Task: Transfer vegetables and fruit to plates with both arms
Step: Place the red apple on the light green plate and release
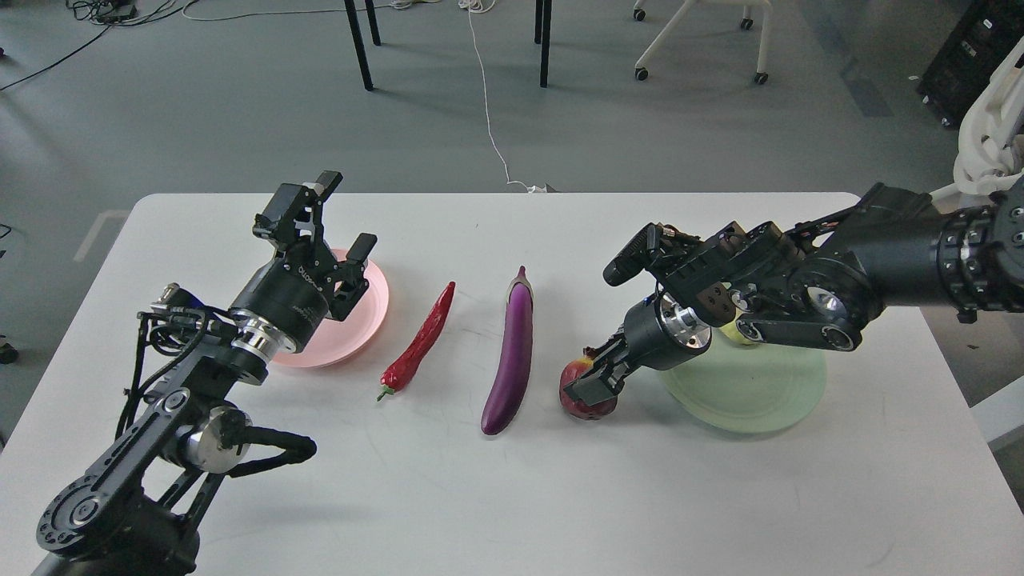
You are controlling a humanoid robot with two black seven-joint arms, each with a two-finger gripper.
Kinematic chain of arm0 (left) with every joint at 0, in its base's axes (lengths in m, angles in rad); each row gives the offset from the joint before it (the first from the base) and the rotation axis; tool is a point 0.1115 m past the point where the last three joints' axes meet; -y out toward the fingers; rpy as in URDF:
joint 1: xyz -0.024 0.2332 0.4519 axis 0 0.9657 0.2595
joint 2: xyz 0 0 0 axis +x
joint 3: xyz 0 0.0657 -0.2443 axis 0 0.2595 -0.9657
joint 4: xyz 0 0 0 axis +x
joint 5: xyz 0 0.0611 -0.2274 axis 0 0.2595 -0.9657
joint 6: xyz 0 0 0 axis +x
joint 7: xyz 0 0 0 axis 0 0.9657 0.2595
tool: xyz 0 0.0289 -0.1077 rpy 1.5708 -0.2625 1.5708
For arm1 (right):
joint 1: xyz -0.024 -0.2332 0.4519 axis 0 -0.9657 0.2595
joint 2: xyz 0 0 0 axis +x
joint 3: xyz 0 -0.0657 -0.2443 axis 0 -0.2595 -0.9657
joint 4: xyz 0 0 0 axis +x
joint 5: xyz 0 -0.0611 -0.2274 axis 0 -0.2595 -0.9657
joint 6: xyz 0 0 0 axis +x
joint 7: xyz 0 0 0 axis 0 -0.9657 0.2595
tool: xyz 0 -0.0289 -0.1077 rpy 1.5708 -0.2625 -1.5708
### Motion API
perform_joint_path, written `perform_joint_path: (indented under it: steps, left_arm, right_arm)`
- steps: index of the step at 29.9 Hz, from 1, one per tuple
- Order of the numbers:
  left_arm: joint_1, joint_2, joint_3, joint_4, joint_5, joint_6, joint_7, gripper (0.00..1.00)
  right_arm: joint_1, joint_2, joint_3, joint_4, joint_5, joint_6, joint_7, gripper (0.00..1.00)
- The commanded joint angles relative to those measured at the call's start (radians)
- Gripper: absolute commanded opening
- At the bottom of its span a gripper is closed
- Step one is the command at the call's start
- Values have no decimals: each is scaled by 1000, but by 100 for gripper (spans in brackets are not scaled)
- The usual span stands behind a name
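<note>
My right gripper (594, 382) is down on the dark red pomegranate (590, 406), which rests on the table left of the pale green plate (752, 392). Its fingers close around the fruit's top and sides. The yellow-green fruit (732, 333) lies on the green plate, mostly hidden behind my right wrist. The purple eggplant (512, 352) and the red chili pepper (420, 340) lie side by side in the middle of the table. My left gripper (336, 228) is open and empty, held above the salmon-pink plate (360, 320).
The white table (512, 496) has its far edge just beyond the plates. Chair and table legs (544, 40) and a white cable (488, 120) are on the floor beyond. A white object (988, 136) stands at the far right.
</note>
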Motion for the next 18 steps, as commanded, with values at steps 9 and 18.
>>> perform_joint_path:
  steps: [9,18]
  left_arm:
    - [-9,2,17,-2,0,-5,5,98]
    - [-12,-4,38,-2,1,-5,5,98]
  right_arm:
    - [141,-325,-11,176,-218,4,0,42]
    - [83,-417,-77,159,-268,1,0,54]
